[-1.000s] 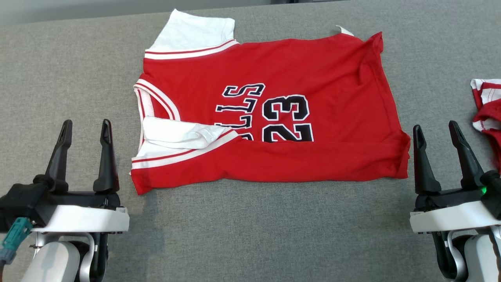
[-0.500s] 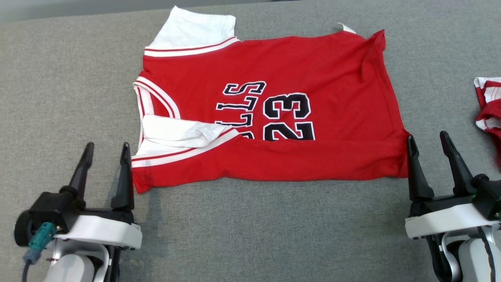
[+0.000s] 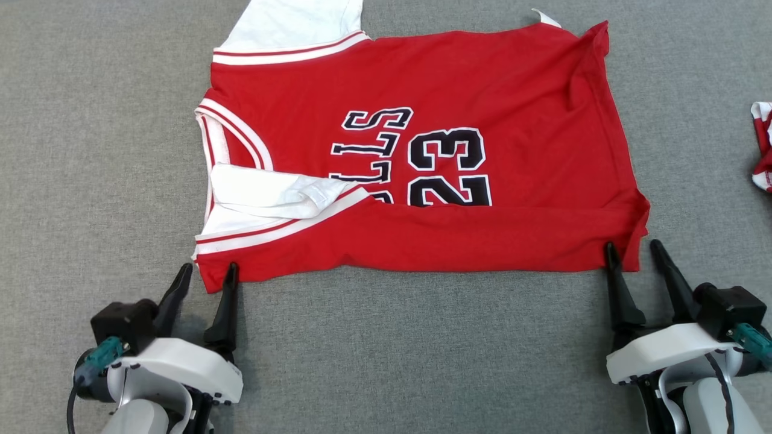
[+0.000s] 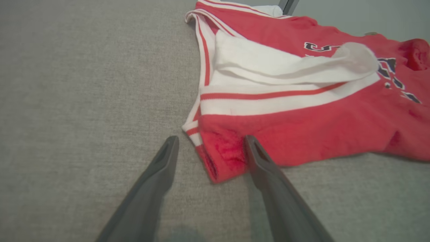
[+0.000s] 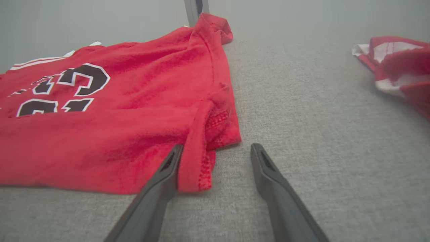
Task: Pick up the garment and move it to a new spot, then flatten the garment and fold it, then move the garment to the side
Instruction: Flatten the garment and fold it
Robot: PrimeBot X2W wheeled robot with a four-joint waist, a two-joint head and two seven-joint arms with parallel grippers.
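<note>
The garment [image 3: 482, 78] is a red jersey with white sleeves and a black "23". It lies spread on the grey cloth surface, its near edge folded over toward the middle. My left gripper [image 3: 209, 269] is open at the near left corner, which sits between its fingers in the left wrist view [image 4: 211, 139] on the garment [image 4: 302, 127]. My right gripper [image 3: 632, 246] is open at the near right corner. In the right wrist view [image 5: 217, 147] its left finger touches the garment's [image 5: 100, 141] hem and its right finger rests on bare cloth.
A second red and white piece of clothing [image 3: 763, 147] lies bunched at the right edge, also seen in the right wrist view [image 5: 399, 64]. The grey cloth surface [image 3: 386, 349] stretches bare between my two arms and to the left of the jersey.
Both grippers have moved down at the jersey's two near corners, staying open. The head camera has tilted, so the whole picture has shifted. The jersey lies as before.
</note>
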